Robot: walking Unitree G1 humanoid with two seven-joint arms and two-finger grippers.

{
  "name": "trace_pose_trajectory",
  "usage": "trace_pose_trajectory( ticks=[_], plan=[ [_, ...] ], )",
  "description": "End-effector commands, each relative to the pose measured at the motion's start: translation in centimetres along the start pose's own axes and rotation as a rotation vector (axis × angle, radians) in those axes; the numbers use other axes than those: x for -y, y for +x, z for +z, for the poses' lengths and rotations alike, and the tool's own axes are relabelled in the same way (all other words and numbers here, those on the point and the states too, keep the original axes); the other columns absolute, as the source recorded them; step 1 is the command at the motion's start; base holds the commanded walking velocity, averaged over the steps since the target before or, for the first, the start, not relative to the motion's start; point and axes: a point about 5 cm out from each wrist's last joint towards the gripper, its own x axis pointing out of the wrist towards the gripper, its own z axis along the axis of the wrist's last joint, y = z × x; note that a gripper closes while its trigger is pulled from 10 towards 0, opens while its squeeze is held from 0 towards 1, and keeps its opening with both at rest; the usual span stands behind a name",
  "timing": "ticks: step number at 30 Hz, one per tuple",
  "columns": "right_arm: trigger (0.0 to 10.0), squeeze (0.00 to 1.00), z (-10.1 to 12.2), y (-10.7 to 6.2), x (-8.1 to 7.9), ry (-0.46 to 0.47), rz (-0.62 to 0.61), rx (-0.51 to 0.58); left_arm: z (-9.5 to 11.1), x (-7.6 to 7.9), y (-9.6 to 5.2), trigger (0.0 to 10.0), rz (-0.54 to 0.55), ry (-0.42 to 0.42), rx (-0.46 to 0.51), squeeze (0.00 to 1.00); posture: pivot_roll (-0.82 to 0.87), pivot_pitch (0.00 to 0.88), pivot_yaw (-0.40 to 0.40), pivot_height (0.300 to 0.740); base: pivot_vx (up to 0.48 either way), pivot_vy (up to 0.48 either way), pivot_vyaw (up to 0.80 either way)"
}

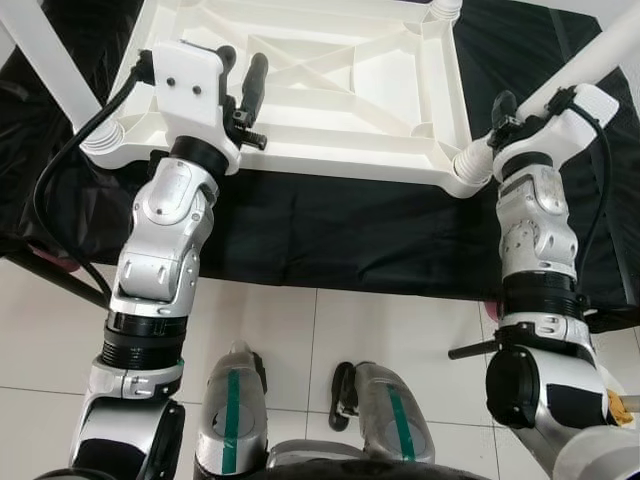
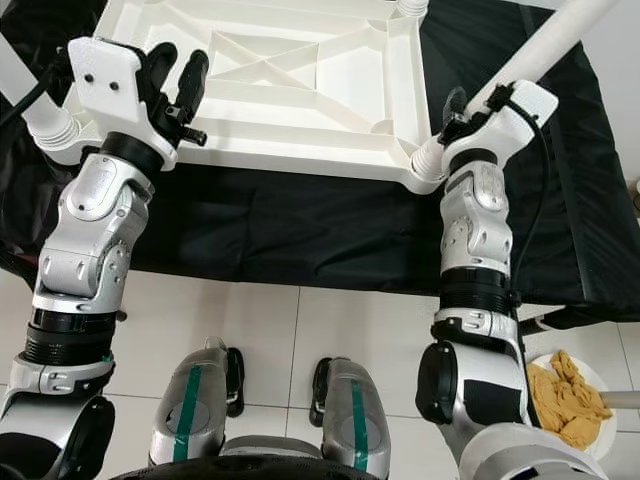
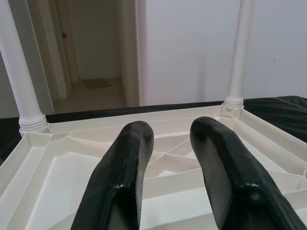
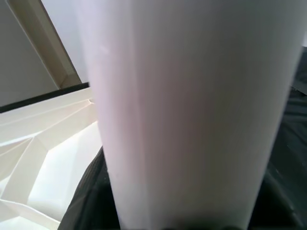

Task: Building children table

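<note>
A white plastic table top [image 1: 340, 160] lies upside down on a black-covered surface, ribs facing up. White legs stand in its corners: the near-left leg [image 1: 50, 60], the near-right leg [image 1: 590, 65], and two far legs [image 3: 17, 81] [image 3: 238, 52]. My left gripper [image 1: 240, 85] hovers over the near-left part of the underside, open, with nothing between its fingers [image 3: 129, 163]. My right gripper [image 1: 505, 115] is at the near-right corner, shut on the near-right leg [image 4: 192, 115] just above its socket.
The black cloth [image 1: 350, 230] hangs over the front edge towards me. Below it lies white tiled floor [image 1: 300, 340] with my legs. A plate of yellowish pieces [image 2: 570, 395] sits on the floor at the right. Beyond the table a doorway [image 3: 91, 52] opens.
</note>
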Motion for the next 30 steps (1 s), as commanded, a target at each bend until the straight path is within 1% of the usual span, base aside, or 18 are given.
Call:
trace_pose_trajectory(
  ticks=[1,4,5,6,8,10,12,17,19,24,25,26,28,29,30],
  plan=[
    [10.0,0.00,-1.1,0.0,0.2,-0.043,0.004,-0.059,0.2,0.5,0.1,10.0,-0.065,-0.004,-0.001,0.00,0.09,0.055,-0.052,0.740,0.000,0.000,0.00],
    [10.0,0.00,-1.0,0.1,0.0,-0.058,0.017,-0.058,0.3,0.4,0.1,10.0,-0.064,-0.004,-0.002,0.00,0.09,0.055,-0.052,0.740,0.000,0.000,0.00],
    [10.0,0.00,-1.0,0.3,-0.5,-0.089,0.040,-0.057,0.4,0.3,0.0,10.0,-0.058,-0.001,0.000,0.00,0.10,0.059,-0.056,0.740,0.000,0.000,0.00],
    [10.0,0.00,-1.0,0.3,-0.5,-0.089,0.040,-0.057,0.4,0.3,0.0,10.0,-0.058,-0.001,0.000,0.00,0.10,0.059,-0.056,0.740,0.000,0.000,0.00],
    [10.0,0.00,-1.2,0.3,-1.3,-0.139,0.084,-0.056,0.6,0.1,-0.2,10.0,-0.048,0.000,0.003,0.00,0.11,0.061,-0.062,0.740,0.000,0.000,0.00],
    [10.0,0.00,-1.3,0.3,-1.6,-0.152,0.097,-0.058,0.6,0.0,-0.2,10.0,-0.044,0.001,0.003,0.00,0.11,0.062,-0.062,0.740,0.000,0.000,0.00],
    [10.0,0.00,-1.3,0.3,-1.6,-0.152,0.097,-0.058,0.6,0.0,-0.2,10.0,-0.044,0.001,0.003,0.00,0.11,0.062,-0.062,0.740,0.000,0.000,0.00],
    [10.0,0.00,-1.7,-0.2,-2.1,-0.187,0.136,-0.053,0.7,-0.1,-0.4,10.0,-0.030,0.006,0.000,0.00,0.11,0.073,-0.067,0.740,0.000,0.000,0.00],
    [10.0,0.00,-1.7,-0.2,-2.1,-0.187,0.136,-0.053,0.7,-0.1,-0.4,10.0,-0.030,0.006,0.000,0.00,0.11,0.073,-0.067,0.740,0.000,0.000,0.00],
    [10.0,0.00,-1.9,-0.9,-2.0,-0.202,0.153,-0.023,0.8,0.0,-0.5,10.0,-0.034,-0.006,0.001,0.00,0.11,0.075,-0.067,0.740,0.000,0.000,0.00],
    [10.0,0.00,-2.0,-0.9,-2.0,-0.205,0.155,-0.021,0.8,0.2,-0.5,10.0,-0.055,-0.012,-0.004,0.00,0.10,0.075,-0.066,0.740,0.000,0.000,0.00],
    [10.0,0.00,-2.0,-1.0,-1.9,-0.203,0.158,-0.019,0.6,1.1,-0.7,10.0,-0.122,-0.023,-0.019,0.00,0.10,0.075,-0.066,0.740,0.000,0.000,0.00],
    [10.0,0.00,-2.0,-1.0,-1.9,-0.203,0.158,-0.019,0.6,1.1,-0.7,10.0,-0.122,-0.023,-0.019,0.00,0.10,0.075,-0.066,0.740,0.000,0.000,0.00],
    [10.0,0.00,-2.1,-1.0,-2.0,-0.202,0.161,-0.018,0.5,1.6,-0.8,10.0,-0.171,-0.032,-0.031,0.00,0.10,0.076,-0.063,0.740,0.000,0.000,0.00],
    [10.0,0.00,-2.1,-1.0,-2.0,-0.194,0.164,-0.013,0.1,2.7,-1.1,10.0,-0.252,-0.033,-0.057,0.00,0.10,0.077,-0.063,0.740,0.000,0.000,0.00]
  ],
)
